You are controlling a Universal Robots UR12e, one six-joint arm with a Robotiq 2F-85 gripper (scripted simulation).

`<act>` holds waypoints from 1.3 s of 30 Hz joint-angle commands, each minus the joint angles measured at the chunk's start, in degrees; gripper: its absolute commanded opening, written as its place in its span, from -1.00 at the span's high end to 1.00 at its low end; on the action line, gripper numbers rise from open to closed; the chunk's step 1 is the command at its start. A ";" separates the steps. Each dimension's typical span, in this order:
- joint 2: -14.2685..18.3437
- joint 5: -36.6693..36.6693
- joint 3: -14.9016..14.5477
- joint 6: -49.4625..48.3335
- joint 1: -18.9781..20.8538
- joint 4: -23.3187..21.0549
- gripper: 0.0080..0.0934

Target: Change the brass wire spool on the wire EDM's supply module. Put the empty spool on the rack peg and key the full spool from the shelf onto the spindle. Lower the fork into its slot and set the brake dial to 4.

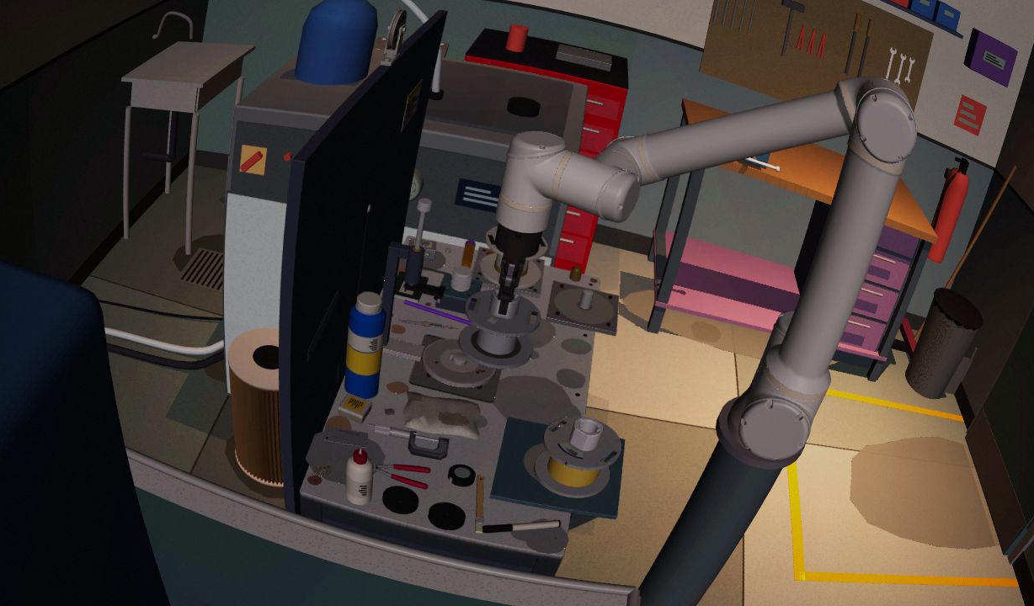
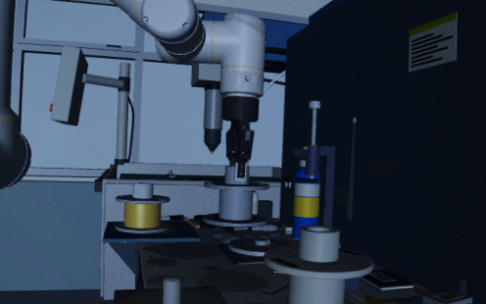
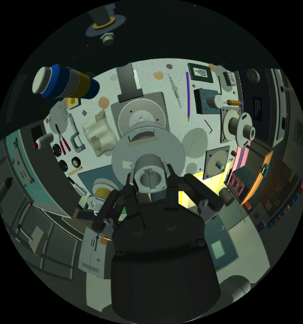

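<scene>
At the middle of the speckled work deck the empty grey spool (image 1: 498, 328) (image 2: 235, 198) (image 3: 148, 151) hangs upright above the deck, and my gripper (image 1: 506, 298) (image 2: 239, 169) (image 3: 149, 181) is closed on its raised hub from above. The round spindle plate (image 1: 453, 365) (image 3: 141, 112) sits on the deck just left of and below the spool. The rack peg (image 1: 585, 299) (image 3: 220, 165) stands bare on its square base to the right. The full brass-wound spool (image 1: 575, 456) (image 2: 142, 208) rests on a blue shelf pad near the deck's front. The fork and dial fixture (image 1: 413, 267) stands at the back left.
A tall dark panel (image 1: 347, 249) walls the deck's left side, with a blue-and-yellow bottle (image 1: 365, 345) (image 2: 306, 203) beside it. Another grey spool (image 2: 315, 265) (image 3: 241, 128) stands at the deck's back edge. Pliers, a clamp, a rag and a white bottle (image 1: 359, 476) crowd the front left.
</scene>
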 commanded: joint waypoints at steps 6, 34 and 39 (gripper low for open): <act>-0.07 0.00 0.09 -0.22 -0.22 -0.06 1.00; -6.36 -0.29 5.79 -20.21 -20.24 0.44 1.00; -7.01 -0.36 6.34 -25.56 -25.58 0.51 1.00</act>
